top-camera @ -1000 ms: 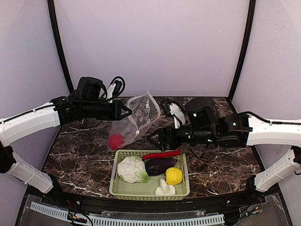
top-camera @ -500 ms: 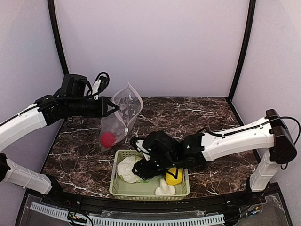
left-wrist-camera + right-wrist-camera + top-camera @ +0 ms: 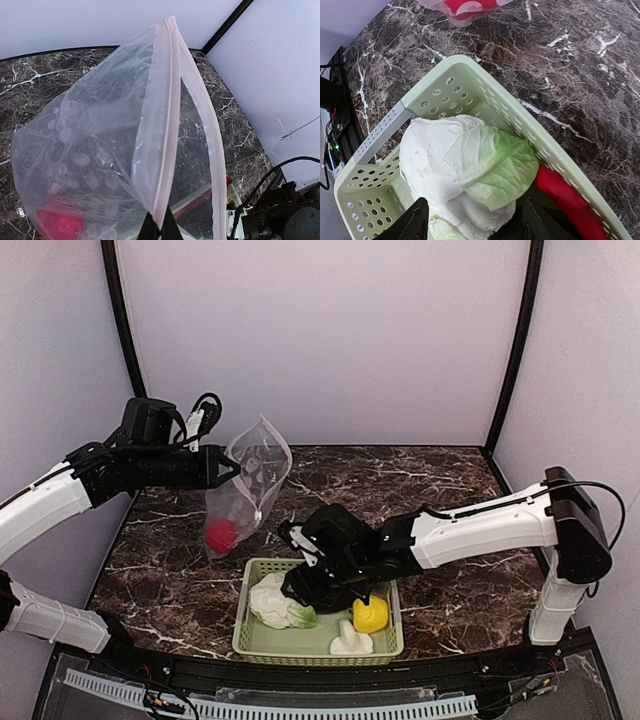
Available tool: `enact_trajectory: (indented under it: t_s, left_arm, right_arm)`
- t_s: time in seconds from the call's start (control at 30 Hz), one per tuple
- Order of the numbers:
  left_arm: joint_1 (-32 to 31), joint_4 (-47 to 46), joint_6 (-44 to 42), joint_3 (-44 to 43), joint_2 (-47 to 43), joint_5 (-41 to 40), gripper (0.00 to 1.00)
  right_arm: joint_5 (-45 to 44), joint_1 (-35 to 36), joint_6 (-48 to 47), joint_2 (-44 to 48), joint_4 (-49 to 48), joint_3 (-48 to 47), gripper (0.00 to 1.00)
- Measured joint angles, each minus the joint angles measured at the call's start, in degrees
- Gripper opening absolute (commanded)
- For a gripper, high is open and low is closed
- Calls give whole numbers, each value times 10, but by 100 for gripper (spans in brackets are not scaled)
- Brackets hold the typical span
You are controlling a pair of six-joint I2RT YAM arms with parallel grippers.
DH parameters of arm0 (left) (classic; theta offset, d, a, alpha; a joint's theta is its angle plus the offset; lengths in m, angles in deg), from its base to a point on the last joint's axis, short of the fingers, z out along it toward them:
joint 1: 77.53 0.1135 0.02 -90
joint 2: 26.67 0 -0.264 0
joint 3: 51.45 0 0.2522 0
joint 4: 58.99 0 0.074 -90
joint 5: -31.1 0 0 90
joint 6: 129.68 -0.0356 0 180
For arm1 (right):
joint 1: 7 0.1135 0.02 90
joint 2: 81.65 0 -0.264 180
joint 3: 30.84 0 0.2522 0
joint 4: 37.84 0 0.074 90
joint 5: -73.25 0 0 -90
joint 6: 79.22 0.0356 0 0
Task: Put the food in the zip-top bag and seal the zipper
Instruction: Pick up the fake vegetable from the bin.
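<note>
My left gripper (image 3: 222,472) is shut on the pinkish zipper strip (image 3: 167,125) of the clear zip-top bag (image 3: 248,485) and holds it up, mouth open, left of the basket. A round red thing (image 3: 221,534) lies in the bag's bottom and also shows in the left wrist view (image 3: 60,223). My right gripper (image 3: 477,225) is open, low in the pale green basket (image 3: 243,625), with its fingers on either side of the white-and-green cabbage (image 3: 450,170). The red chili (image 3: 565,197) lies beside it. The yellow pepper (image 3: 370,615) and the mushroom (image 3: 350,643) sit in the basket. The right arm hides the eggplant.
The basket stands near the table's front edge (image 3: 300,665). The dark marble tabletop (image 3: 450,490) spreads behind and to the right. Black frame posts (image 3: 125,330) and pale walls close in the sides and the back.
My right arm has swung from mid-table down into the basket, over the cabbage. My left gripper has carried the bag left and a little higher.
</note>
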Motion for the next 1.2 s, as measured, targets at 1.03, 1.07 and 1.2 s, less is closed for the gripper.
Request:
enact_trajectory:
  t_s: [1.03, 1.07, 1.2]
  left_arm:
    - [1, -3, 1, 16, -15, 17, 1]
    - [1, -3, 1, 16, -15, 17, 1]
    - [1, -2, 1, 16, -18, 17, 1]
  right_arm:
    - [77, -16, 2, -66, -22, -39, 16]
    - [78, -16, 3, -66, -22, -39, 13]
    - [82, -16, 5, -61, -23, -39, 2]
